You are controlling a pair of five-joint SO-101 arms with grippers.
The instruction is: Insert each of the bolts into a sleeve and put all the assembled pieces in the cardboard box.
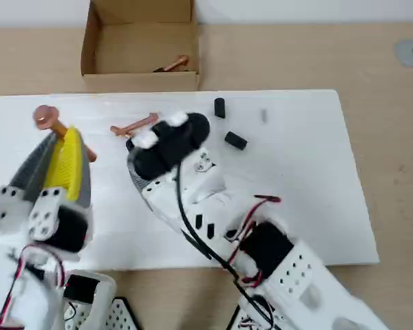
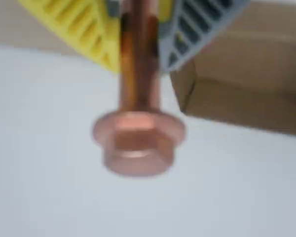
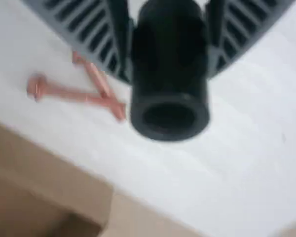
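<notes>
A copper bolt (image 2: 138,140) is clamped by its shank in the left gripper (image 2: 140,57). A black sleeve (image 3: 170,106) is held fast in the right gripper (image 3: 168,59).

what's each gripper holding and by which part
Left gripper: a bolt by its shank, head free. Right gripper: a sleeve by its sides, open end free.

High view: fixed camera above the near side, facing down and away over the flat white board (image 1: 296,206) on the tan wooden table (image 1: 372,69), with the open brown cardboard box (image 1: 89,48) at the far edge. Left wrist view: very close, looking along the copper flanged bolt (image 2: 138,143) toward the board and a box corner. Right wrist view: equally close behind the black cylindrical sleeve (image 3: 170,98). Its loose copper bolts (image 3: 79,91) are probably those in the high view.
</notes>
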